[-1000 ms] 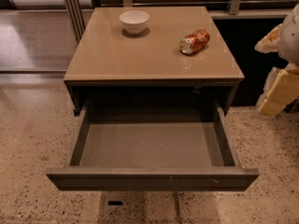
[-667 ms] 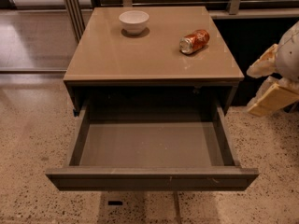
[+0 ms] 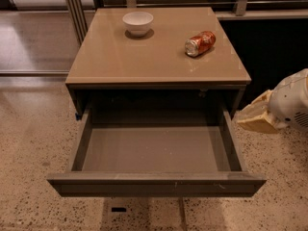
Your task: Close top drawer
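Observation:
The top drawer (image 3: 156, 183) is pulled far out of the tan cabinet (image 3: 159, 57). Its flat dark grey-brown front faces me at the bottom of the camera view, and its shallow grey inside (image 3: 154, 148) holds nothing. My gripper (image 3: 257, 114) comes in from the right edge, with pale tan fingers on a white wrist. It hovers just right of the drawer's right side wall, level with the cabinet front, and holds nothing that I can see.
A white bowl (image 3: 138, 22) and a red can (image 3: 200, 43) lying on its side sit on the cabinet top. Speckled floor (image 3: 29, 143) surrounds the cabinet. A metal rail and dark space lie behind, with a glass partition at the back left.
My gripper has moved down and to the left, from the right edge towards the drawer's right side. The drawer, bowl and can have not moved.

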